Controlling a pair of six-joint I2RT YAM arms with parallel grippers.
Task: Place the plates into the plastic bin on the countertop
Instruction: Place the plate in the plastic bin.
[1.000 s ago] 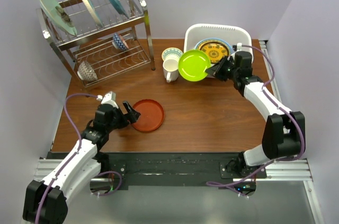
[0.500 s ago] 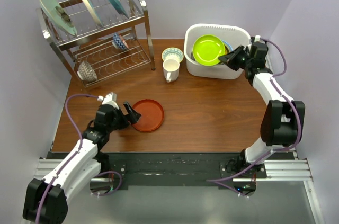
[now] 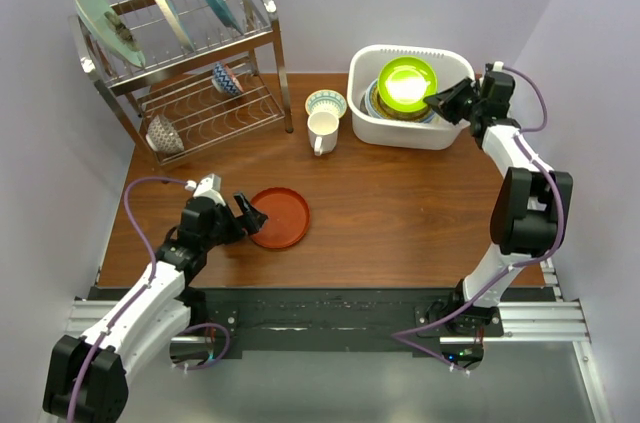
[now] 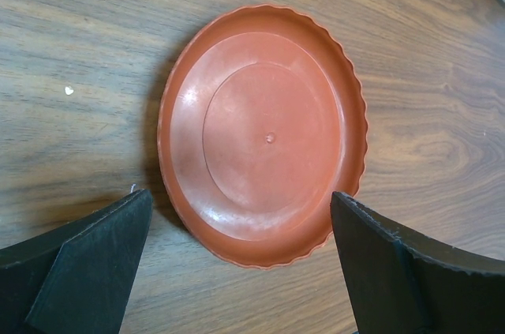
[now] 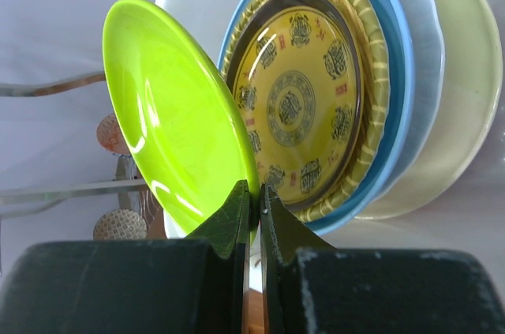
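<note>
While R tool (image 5: 254, 190) pinches lime plate (image 5: 173, 136) over bin (image 3: 405, 134), L tool (image 4: 238, 212) gapes wide.

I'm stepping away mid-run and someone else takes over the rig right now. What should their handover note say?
Right gripper: shut on the rim of the lime green plate, held tilted over the stack in the plastic bin, not yet released.
Left gripper: open, jaws at the near edge of the red-orange plate, which lies flat on the countertop.
Done: the yellow patterned plate and blue-rimmed plate are stacked in the bin.
Left: release the lime green plate, then bin the red-orange one.
</note>
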